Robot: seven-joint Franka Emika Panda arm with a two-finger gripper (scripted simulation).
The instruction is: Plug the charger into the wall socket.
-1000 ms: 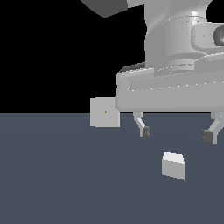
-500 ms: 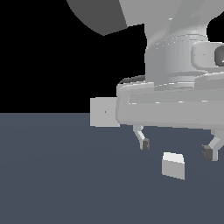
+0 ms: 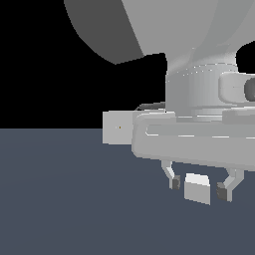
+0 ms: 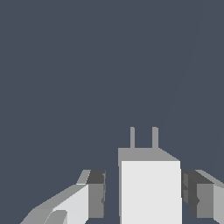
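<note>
Gripper (image 3: pixel 200 188) has dropped to straddle the small light-grey boxy charger (image 3: pixel 197 188), jaws open with gaps; closing off-centre could skew its prongs (image 4: pixel 143 137).

The charger (image 3: pixel 197 188) is plain light grey, near white on its brightest face in the wrist view (image 4: pixel 151 192), with a darker grey prong end and two mid-grey prongs. The socket (image 3: pixel 116 128) is a light-grey plate with a tiny yellowish dot at its centre. The pincer (image 3: pixel 199 187) has pale grey fingers (image 3: pixel 170 175) ending in dark grey pads (image 4: pixel 96 194). The arm (image 3: pixel 199 74) is light grey, shading to darker grey at the upper left of the frame. The worktop (image 3: pixel 69 199) is flat slate blue-grey; the background above is solid black.
</note>
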